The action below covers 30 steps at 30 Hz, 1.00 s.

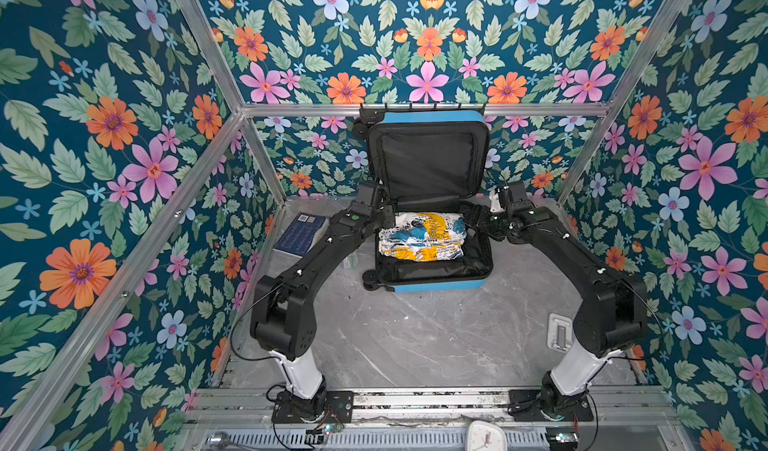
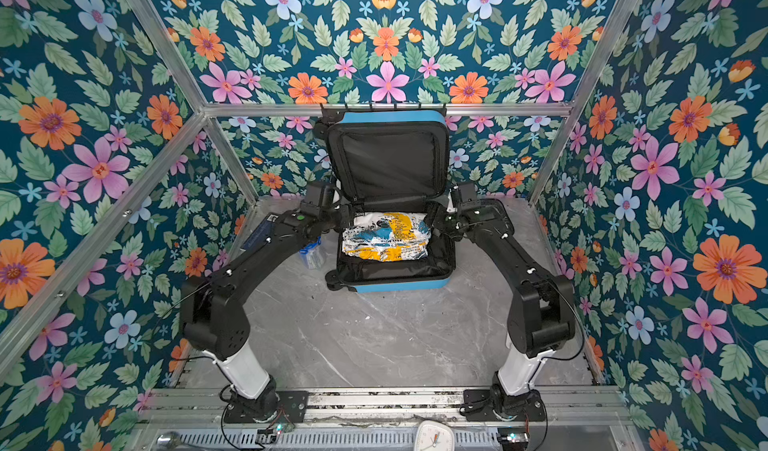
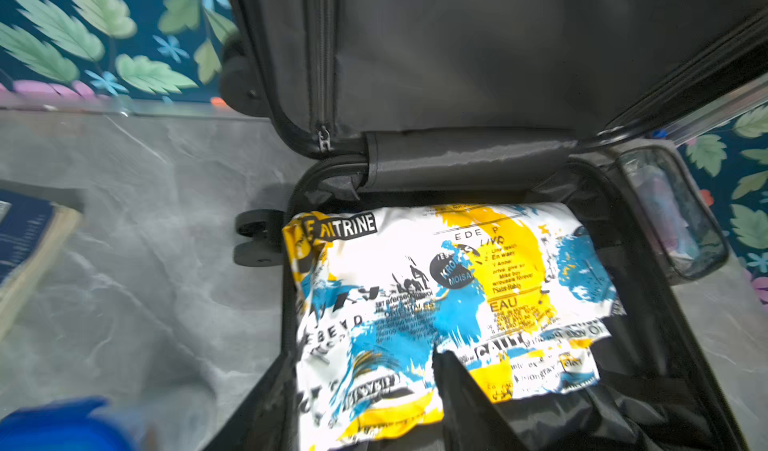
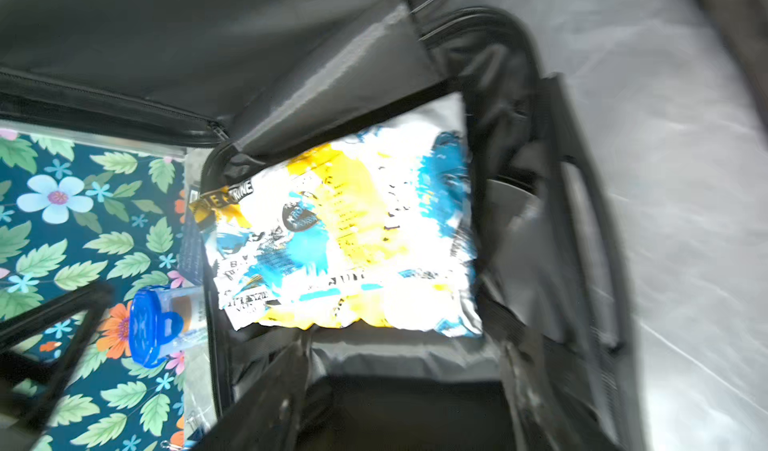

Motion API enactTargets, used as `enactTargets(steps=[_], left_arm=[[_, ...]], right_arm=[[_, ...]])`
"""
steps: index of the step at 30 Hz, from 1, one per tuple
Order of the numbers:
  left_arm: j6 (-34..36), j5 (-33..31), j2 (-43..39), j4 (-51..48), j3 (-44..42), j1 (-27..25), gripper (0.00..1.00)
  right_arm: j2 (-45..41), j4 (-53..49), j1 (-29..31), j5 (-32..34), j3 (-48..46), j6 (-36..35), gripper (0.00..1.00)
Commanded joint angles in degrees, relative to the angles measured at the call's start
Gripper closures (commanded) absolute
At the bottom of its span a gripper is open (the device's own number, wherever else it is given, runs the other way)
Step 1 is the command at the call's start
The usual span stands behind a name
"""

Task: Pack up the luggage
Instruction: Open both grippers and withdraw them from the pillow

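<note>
As it lay open, luggage (image 1: 440, 285) ran crosswise, wheels leftward, lid upright behind; left gripper (image 1: 388, 218) part open and right gripper (image 1: 476, 222) opening.

The luggage (image 1: 440, 285) has a smooth blue plastic shell and a black cloth lining (image 3: 478, 54) with a faint sheen. The printed bundle (image 1: 422, 237) at centre looks crinkled and glossy. The table (image 1: 415, 336) is smooth and marble-look grey. The frame bars (image 1: 415, 109) are brushed metal. The jar lid (image 4: 145, 324) is glossy blue plastic.

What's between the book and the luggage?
A clear blue-lidded container lies between the book and the luggage, shown in a top view and the right wrist view.
</note>
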Motion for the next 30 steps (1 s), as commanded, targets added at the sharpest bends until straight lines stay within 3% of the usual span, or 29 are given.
enactTargets(steps=[1,5,8,9,10,11,17,22,30], left_arm=[[1.05,-2.14,-6.44,5.09,-5.23,0.07,0.42],[1.57,-4.21,-16.10,9.19,-13.71,0.16,0.37],[1.63,-6.91,-23.01,11.40,-19.01,0.38,0.28],[1.45,-8.24,-25.13,11.77,-20.69,0.51,0.22],[1.25,-9.74,-26.80,11.81,-21.88,0.55,0.01],[0.99,-10.86,-28.48,11.60,-22.64,0.64,0.00],[-0.05,-13.80,-33.75,5.82,-25.72,1.69,0.00],[-3.04,-10.73,-32.21,-3.73,-24.48,6.04,0.00],[-0.88,-2.43,-25.36,-10.74,-23.32,13.73,0.00]], right_arm=[[-4.18,1.36,-2.25,0.61,-3.64,-1.17,0.23],[-8.19,1.77,-6.00,-0.23,-8.26,-1.00,0.22],[-10.23,1.50,-8.53,-0.49,-10.70,-1.17,0.22],[-10.86,1.51,-9.52,-0.92,-11.45,-1.11,0.22],[-11.35,1.56,-10.24,-1.34,-12.33,-1.17,0.22],[-11.81,1.60,-10.95,-1.61,-12.92,-1.17,0.23],[-14.26,1.61,-11.65,-2.85,-15.36,-1.91,0.22],[-16.57,1.12,-10.90,-6.16,-16.78,-2.82,0.20],[-17.89,-2.74,-0.61,-5.48,-14.44,-7.57,0.16]])
